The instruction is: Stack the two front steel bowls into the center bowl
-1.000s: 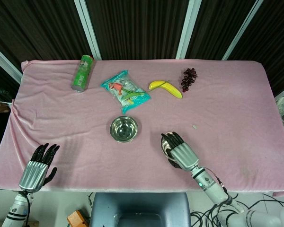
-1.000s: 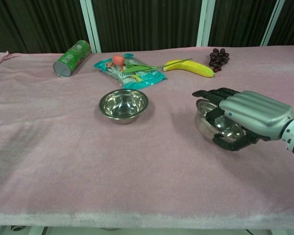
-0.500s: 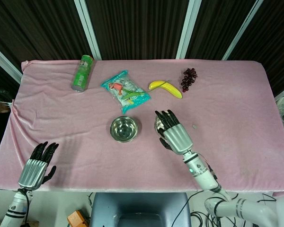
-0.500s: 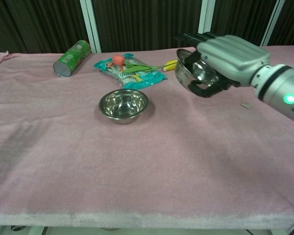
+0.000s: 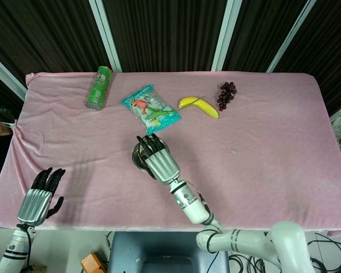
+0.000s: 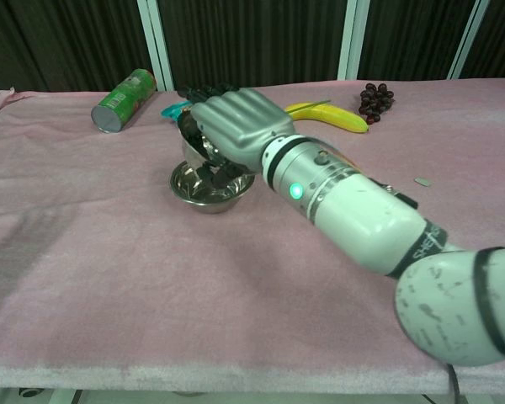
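My right hand (image 6: 231, 129) grips a steel bowl (image 6: 194, 145) and holds it tilted just above the center steel bowl (image 6: 209, 187) in the middle of the pink table. From the head view the right hand (image 5: 158, 160) covers most of the center bowl (image 5: 137, 157), and the held bowl is hidden under it. My left hand (image 5: 40, 194) hangs over the table's front left edge, fingers spread and holding nothing. It does not show in the chest view.
At the back lie a green can (image 5: 99, 87) on its side, a teal snack bag (image 5: 150, 110), a banana (image 5: 199, 106) and dark grapes (image 5: 227, 95). A small white scrap (image 5: 233, 152) lies on the cloth to the right.
My right hand has carried the steel bowl left from the right of the center bowl to directly over it. The left hand has stayed about where it was.
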{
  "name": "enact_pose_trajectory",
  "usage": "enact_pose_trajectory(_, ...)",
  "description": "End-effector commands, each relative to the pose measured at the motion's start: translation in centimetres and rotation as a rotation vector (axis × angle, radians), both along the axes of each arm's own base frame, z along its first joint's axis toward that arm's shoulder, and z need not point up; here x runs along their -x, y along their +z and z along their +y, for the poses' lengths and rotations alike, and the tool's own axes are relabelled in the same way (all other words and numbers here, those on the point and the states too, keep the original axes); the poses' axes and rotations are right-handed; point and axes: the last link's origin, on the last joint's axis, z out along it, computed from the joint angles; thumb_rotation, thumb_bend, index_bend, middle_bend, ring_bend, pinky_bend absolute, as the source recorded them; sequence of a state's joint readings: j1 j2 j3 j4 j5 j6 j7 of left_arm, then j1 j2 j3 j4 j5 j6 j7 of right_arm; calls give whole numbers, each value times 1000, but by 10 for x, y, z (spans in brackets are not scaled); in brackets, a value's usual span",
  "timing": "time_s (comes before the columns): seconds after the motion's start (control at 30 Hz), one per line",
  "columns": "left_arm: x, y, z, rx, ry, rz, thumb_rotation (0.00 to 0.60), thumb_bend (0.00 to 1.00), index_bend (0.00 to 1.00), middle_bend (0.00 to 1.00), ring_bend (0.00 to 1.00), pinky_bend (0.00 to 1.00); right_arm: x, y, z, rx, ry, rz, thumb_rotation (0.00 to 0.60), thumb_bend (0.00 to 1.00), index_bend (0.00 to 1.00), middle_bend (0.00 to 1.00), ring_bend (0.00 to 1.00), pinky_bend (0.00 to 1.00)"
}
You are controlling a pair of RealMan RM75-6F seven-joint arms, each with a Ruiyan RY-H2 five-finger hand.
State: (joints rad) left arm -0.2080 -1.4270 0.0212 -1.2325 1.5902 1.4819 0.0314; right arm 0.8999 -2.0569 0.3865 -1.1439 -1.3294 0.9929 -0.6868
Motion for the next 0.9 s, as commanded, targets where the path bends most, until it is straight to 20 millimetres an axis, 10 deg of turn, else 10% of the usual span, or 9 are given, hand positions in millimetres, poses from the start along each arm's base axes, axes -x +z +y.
enact_pose_trajectory(0.03,0,1,0,-1,-1,-2,600,412,0,96,6,104,-6,-11,-1,2,-14,24,600,612,722,0,0,0)
enact_pose_trajectory(0.2,0,3,-3,-2,-4,-8,600,412,0,96,6,105,0,-28,-7,12,-61,94,600,612,624,0,0,0)
enact_pose_trajectory(0.47,0,3,-3,-2,-1,-7,600,411,0,96,6,105,19,-13,-3,-47,-93,100,600,451,24,0,0,0)
enact_pose_trajectory(0.67,-2,4,-5,-6,-9,-3,600,411,0,97,8,105,66,55,35,-109,-76,48,600,374,0,0,0,0)
enact_pose_trajectory(0.9,-5,6,-10,-14,-15,14,600,412,0,96,12,106,192,190,136,-44,-207,170,600,367,0,0,0,0)
